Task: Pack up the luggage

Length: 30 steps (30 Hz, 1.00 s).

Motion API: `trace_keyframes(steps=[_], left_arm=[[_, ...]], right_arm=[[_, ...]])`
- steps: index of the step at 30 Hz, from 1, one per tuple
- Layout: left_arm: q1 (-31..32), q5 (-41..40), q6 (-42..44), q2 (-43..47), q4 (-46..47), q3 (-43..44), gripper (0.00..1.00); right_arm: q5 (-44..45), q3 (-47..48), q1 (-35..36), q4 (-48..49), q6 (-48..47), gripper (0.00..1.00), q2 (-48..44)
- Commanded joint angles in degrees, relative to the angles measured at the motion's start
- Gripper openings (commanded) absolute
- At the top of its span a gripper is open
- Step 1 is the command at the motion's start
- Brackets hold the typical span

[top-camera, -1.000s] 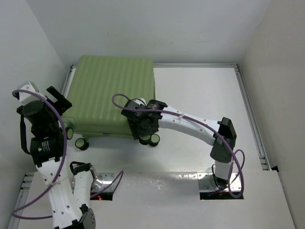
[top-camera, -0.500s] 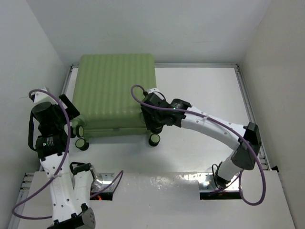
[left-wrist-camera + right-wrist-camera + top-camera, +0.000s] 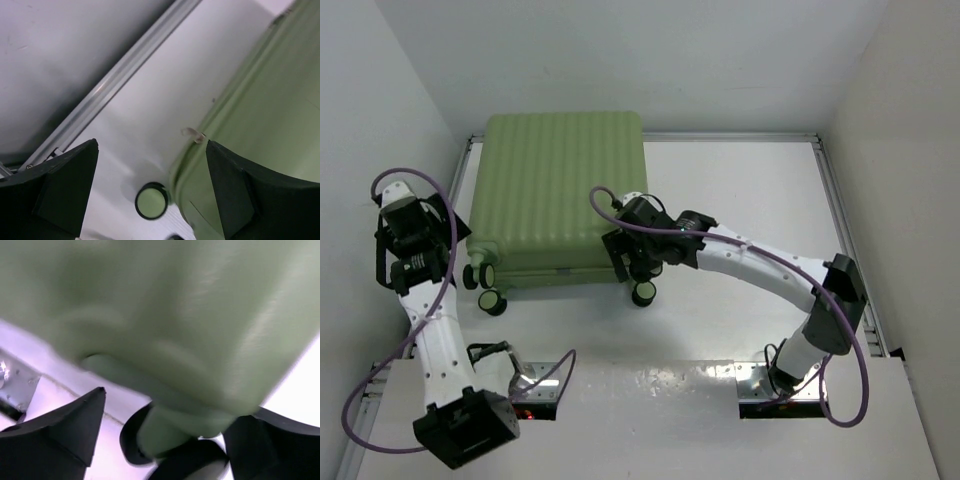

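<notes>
- At the far left, the left gripper (image 3: 458, 238) hangs high beside the table's (image 3: 740, 200) left edge. Its wrist view shows both fingers spread wide with tabletop, a caster wheel and the luggage's edge visible between them; it holds nothing.
- In that wrist view a metal rail (image 3: 115, 85) runs along the table edge on the left. A small caster wheel (image 3: 151, 201) and the luggage's side rim lie to the right.
- The luggage (image 3: 560, 190), a pale-green ribbed hard-shell suitcase, lies flat and closed on the far left part of the table. Its wheels are along the near edge, so its length probably runs near to far.
- The luggage lies just right of the left gripper, near its near-left corner but apart from it.
- The right gripper (image 3: 630, 260) reaches across from the right to the near-right corner. Its blurred wrist view shows the fingers wide apart, with the green corner and a black wheel between them. A gap shows beside one finger, so it looks like no grip.
- Judgement: both arms sit about equally near, one at each near corner. Opening the shell looks like the step ahead.
</notes>
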<state>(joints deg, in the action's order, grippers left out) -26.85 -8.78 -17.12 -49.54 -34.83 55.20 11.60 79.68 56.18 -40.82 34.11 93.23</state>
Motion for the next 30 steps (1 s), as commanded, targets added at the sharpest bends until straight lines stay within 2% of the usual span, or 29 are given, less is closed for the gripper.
trace_keyframes(steps=[1,2,5,6,9,15,16,19,20,21,23,24,25,26,27,28,30], left_arm=[[-5.3,4.3,2.4,-2.7,4.9,-0.9,0.9],[-6.3,4.3,3.3,-3.6,5.8,-0.9,0.89],[-9.6,11.1,8.5,-9.1,7.9,-2.6,0.83],[-12.0,17.2,10.5,-10.7,8.9,-3.1,0.82],[-14.6,25.4,18.1,-17.3,10.1,-3.1,0.71],[-16.2,28.5,28.4,-26.3,13.8,-7.5,0.62],[-16.2,31.2,29.5,-27.2,14.3,-8.3,0.57],[-13.7,36.5,32.1,-27.8,15.5,-12.0,0.52],[-12.4,37.1,32.8,-27.8,15.5,-12.6,0.48],[-11.6,39.9,32.8,-26.0,16.4,-13.3,0.46],[-7.8,46.1,32.6,-24.6,16.4,-13.8,0.44],[-6.0,48.0,32.0,-24.6,15.6,-13.3,0.44],[-1.8,50.0,31.4,-24.6,15.6,-12.8,0.42],[0.9,52.4,30.8,-24.6,15.6,-12.7,0.4],[3.8,53.2,30.8,-24.6,15.6,-12.7,0.4],[10.0,53.2,28.3,-23.9,17.7,-12.7,0.39],[15.7,52.6,23.7,-23.3,22.7,-14.3,0.39]], right_arm=[[-5.2,2.4,0.3,2.5,-4.3,0.92,-3.0],[-5.2,2.1,0.5,3.1,-4.7,0.94,-3.8],[-6.1,1.8,0.2,3.3,-7.1,0.99,-6.7],[-6.5,2.0,-0.2,3.1,-7.6,0.99,-8.5],[-9.1,2.3,-2.7,3.3,-12.4,0.99,-12.7],[-14.8,2.1,-11.3,2.9,-19.4,0.98,-20.1],[-14.9,1.6,-13.0,2.3,-19.8,0.96,-20.5],[-18.4,0.2,-17.7,-1.7,-20.2,0.88,-23.6],[-20.1,-0.8,-18.6,-2.3,-20.7,0.85,-24.6],[-20.8,-3.1,-19.6,-2.4,-21.9,0.76,-25.9],[-20.1,-8.4,-19.4,-1.2,-24.3,0.64,-32.0],[-18.7,-12.2,-19.5,0.3,-25.0,0.44,-33.5],[-17.9,-15.7,-19.5,1.9,-25.5,0.34,-38.7],[-17.1,-18.2,-19.2,2.3,-26.6,0.24,-39.8],[-16.5,-19.4,-19.2,2.3,-28.6,0.24,-42.3],[-15.9,-21.3,-18.9,2.4,-29.4,0.21,-44.1],[-14.1,-23.8,-18.7,2.2,-32.9,0.19,-46.0]])
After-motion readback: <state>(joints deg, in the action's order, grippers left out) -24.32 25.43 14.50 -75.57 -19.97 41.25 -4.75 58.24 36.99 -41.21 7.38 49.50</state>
